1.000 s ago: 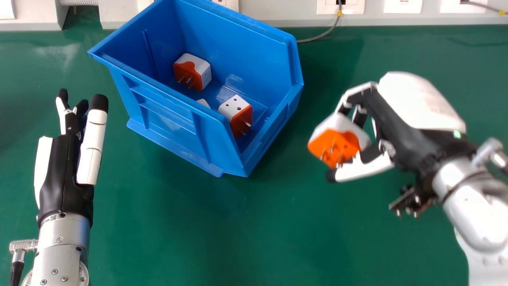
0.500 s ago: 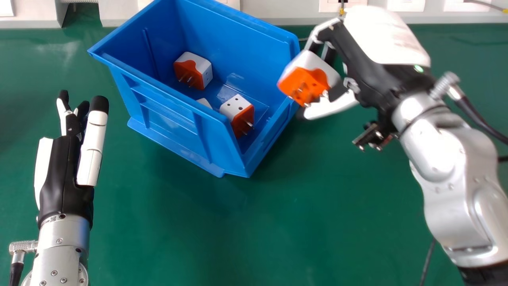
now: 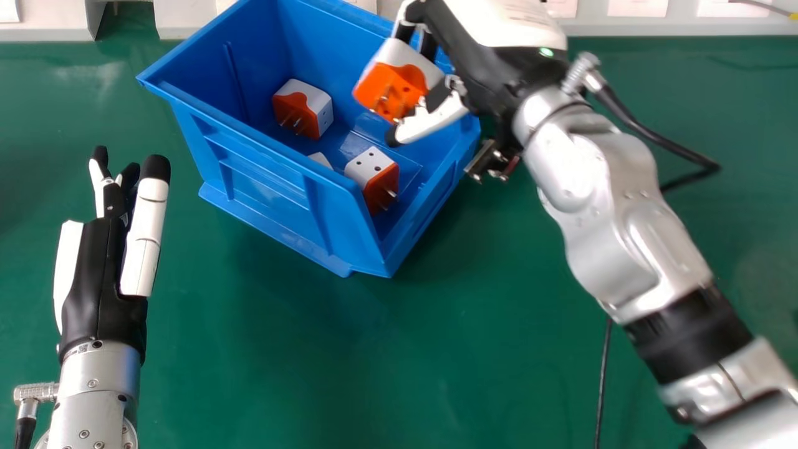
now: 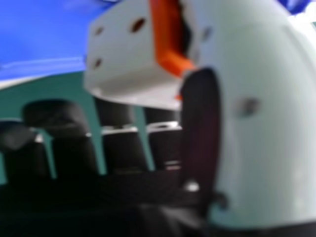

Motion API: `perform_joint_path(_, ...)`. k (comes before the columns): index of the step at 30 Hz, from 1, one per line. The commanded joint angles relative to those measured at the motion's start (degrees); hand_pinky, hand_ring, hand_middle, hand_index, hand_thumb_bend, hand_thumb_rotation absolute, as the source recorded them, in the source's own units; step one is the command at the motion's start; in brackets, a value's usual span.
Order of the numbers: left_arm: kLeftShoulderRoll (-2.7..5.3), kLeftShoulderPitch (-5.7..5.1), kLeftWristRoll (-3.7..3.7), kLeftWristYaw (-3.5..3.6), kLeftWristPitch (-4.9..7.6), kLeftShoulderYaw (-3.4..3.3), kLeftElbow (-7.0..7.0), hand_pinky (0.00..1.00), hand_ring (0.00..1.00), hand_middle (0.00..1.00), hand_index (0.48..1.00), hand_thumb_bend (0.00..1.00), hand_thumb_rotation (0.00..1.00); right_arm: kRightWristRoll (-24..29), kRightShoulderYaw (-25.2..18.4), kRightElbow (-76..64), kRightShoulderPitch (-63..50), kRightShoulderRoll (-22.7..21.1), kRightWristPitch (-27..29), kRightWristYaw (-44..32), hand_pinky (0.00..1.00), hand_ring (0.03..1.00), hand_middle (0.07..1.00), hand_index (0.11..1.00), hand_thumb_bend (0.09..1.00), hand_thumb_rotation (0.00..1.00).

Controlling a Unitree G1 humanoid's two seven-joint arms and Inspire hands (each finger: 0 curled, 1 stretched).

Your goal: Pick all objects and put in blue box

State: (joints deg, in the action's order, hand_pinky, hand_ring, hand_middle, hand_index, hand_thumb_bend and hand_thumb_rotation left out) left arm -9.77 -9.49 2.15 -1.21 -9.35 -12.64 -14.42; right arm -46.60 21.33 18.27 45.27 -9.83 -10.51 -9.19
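My right hand [image 3: 486, 62] is over the right part of the blue box [image 3: 268, 181], with its fingers and thumb curled round a white and orange plug adapter [image 3: 393, 81], prongs showing. In the right hand view, the adapter [image 4: 123, 59] sits between the thumb [image 4: 261, 118] and the fingers. Inside the box lie one adapter [image 3: 302, 109] toward the back left, another [image 3: 374, 178] near the front right, and a white piece [image 3: 320, 159] mostly hidden behind the front wall. My left hand [image 3: 93, 268] is at the view's left, fingers straight, holding nothing.
The box stands on a green table [image 3: 262, 368] near its back edge. Behind it runs a pale panel with sockets [image 3: 636, 7]. A black cable [image 3: 601, 386] hangs beneath the right arm.
My right hand has moved left and toward the table's back, carrying the adapter from beside the box to above it. The left hand and the box have stayed nearly still.
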Motion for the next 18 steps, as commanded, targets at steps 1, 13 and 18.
perform_joint_path(1,0.18,0.07,-0.14,-0.07,0.87,-0.05,-1.75,0.95,0.99,0.98,0.989,0.68,1.0,0.2,0.8,3.7,6.0,1.6,0.2,2.2,0.02,0.069,0.147,0.476,0.49,0.14)
perform_joint_path(13,0.74,-0.74,0.34,-0.48,1.34,0.61,-2.78,0.94,0.99,0.98,0.989,0.66,1.0,-0.5,6.3,27.3,20.9,9.6,-2.5,5.6,0.03,0.09,0.175,0.476,0.497,0.12)
perform_joint_path(18,0.88,-1.03,0.33,-0.46,1.09,0.85,-3.24,0.94,0.99,0.98,0.989,0.66,1.0,0.2,7.7,34.2,24.2,11.7,-1.6,8.0,0.02,0.081,0.156,0.473,0.502,0.11)
